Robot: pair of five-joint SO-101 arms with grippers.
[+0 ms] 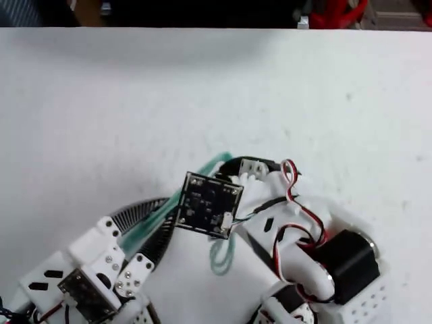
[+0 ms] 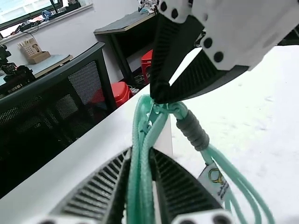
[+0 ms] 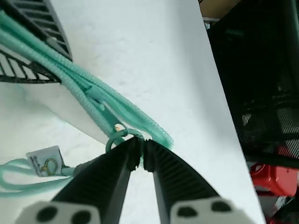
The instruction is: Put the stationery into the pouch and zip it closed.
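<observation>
Mint pouch [image 3: 107, 102], held near the tabletop's [image 1: 202, 88] near edge, about mid-width. Left claw [image 2: 141, 156] clamps its end; right claw [image 3: 141, 151] pinches the zip pull [image 3: 117, 137]. Risk: an off-line tug could slip the thin ring free. Open room lies toward the far edge.
</observation>
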